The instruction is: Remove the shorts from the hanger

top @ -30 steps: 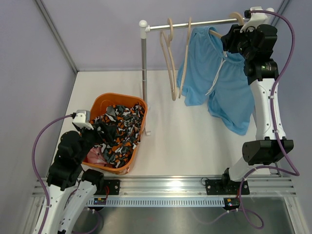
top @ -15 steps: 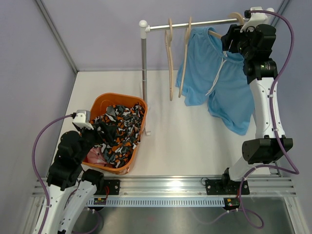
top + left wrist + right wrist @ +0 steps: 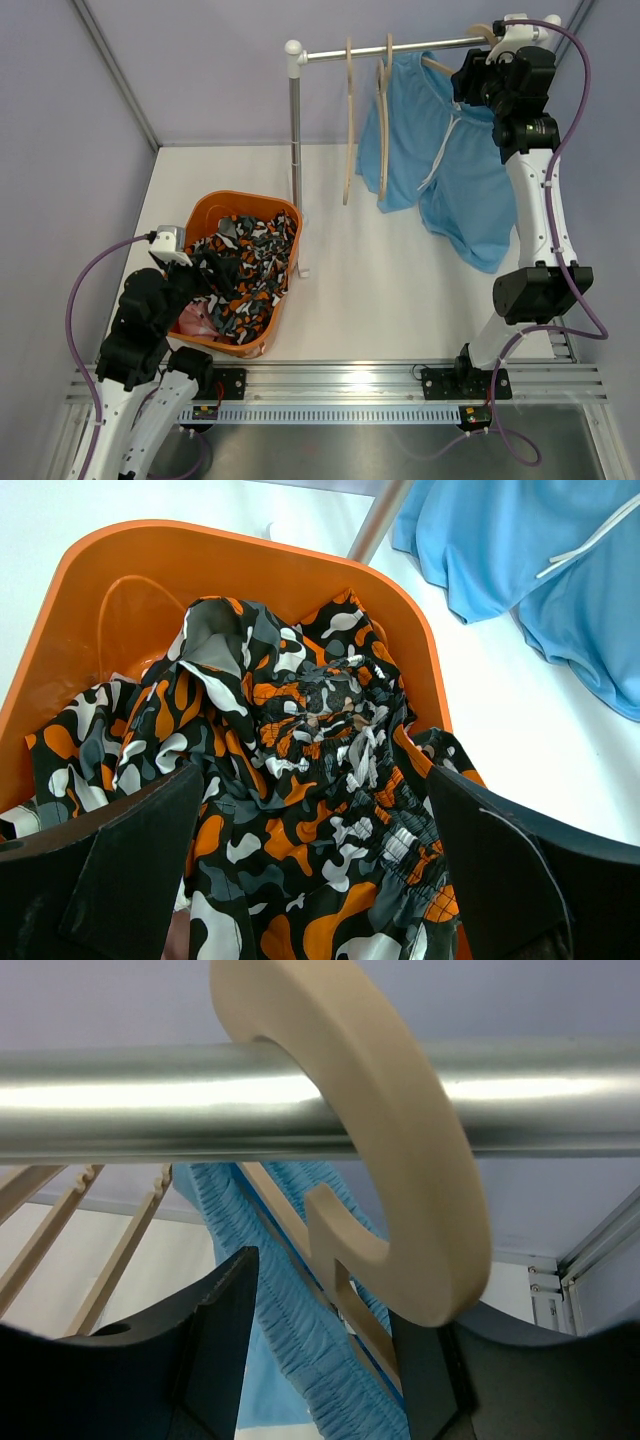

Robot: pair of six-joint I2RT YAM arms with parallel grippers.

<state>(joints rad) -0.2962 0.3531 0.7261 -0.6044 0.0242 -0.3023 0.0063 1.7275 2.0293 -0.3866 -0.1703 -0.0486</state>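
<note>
The light blue shorts (image 3: pixel 450 170) with a white drawstring hang from a wooden hanger (image 3: pixel 400 1160) hooked over the metal rail (image 3: pixel 150 1100). My right gripper (image 3: pixel 325 1295) is open up at the rail (image 3: pixel 420 46). Its fingers stand on either side of the hanger's neck and the blue waistband (image 3: pixel 290 1290). In the top view it (image 3: pixel 468 76) is at the rail's right end. The black, orange and white shorts (image 3: pixel 300 780) lie in an orange basket (image 3: pixel 240 550). My left gripper (image 3: pixel 315 780) is open and empty just above them. A pink pair (image 3: pixel 195 318) shows underneath.
Two empty wooden hangers (image 3: pixel 349 120) (image 3: pixel 385 110) hang on the rail left of the blue shorts. The rack's upright post (image 3: pixel 295 150) stands just behind the basket (image 3: pixel 225 202). White tabletop (image 3: pixel 400 290) lies between the basket and the right arm.
My right gripper has moved slightly left. The blue shorts and one empty hanger have swung a little left, the other empty hanger a little right. The left arm has not moved.
</note>
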